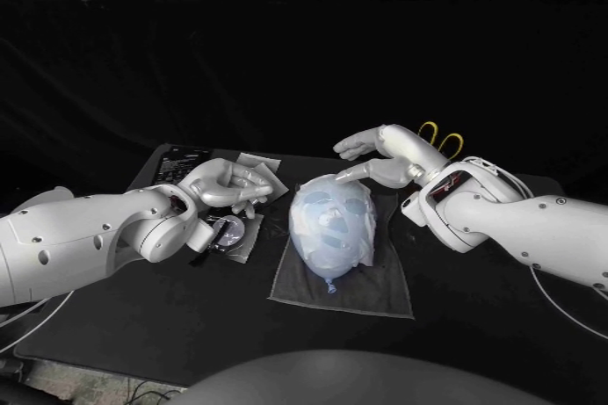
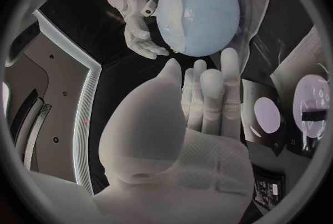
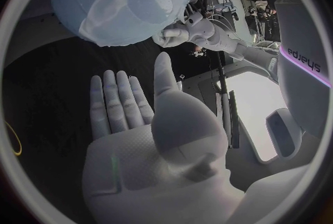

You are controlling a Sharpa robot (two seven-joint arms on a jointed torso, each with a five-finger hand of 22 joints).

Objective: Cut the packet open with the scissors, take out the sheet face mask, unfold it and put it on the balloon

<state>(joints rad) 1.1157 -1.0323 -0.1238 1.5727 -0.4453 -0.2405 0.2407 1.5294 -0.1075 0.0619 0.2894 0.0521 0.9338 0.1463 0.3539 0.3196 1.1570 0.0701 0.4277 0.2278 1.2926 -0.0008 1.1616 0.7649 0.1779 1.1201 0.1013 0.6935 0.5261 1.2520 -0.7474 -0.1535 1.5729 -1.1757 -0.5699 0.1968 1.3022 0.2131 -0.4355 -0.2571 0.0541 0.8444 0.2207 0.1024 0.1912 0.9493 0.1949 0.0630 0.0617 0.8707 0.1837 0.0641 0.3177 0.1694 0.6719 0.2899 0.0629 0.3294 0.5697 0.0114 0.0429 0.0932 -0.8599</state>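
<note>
Sheet face mask [image 1: 332, 213] noted draped over balloon [image 1: 337, 264] on grey cloth [image 1: 380, 295] | left hand [image 1: 231, 185] and right hand [image 1: 378, 159] flanking it, fingers released, nothing held | risk: light balloon could be rolled, mask dragged askew, if brushed.

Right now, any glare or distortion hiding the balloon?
Head view: balloon evenly lit against the dark table, no glare. Left wrist view: fisheye bends straight edges; balloon clear past the left hand. Right wrist view: same bending; balloon clear past the right hand.
</note>
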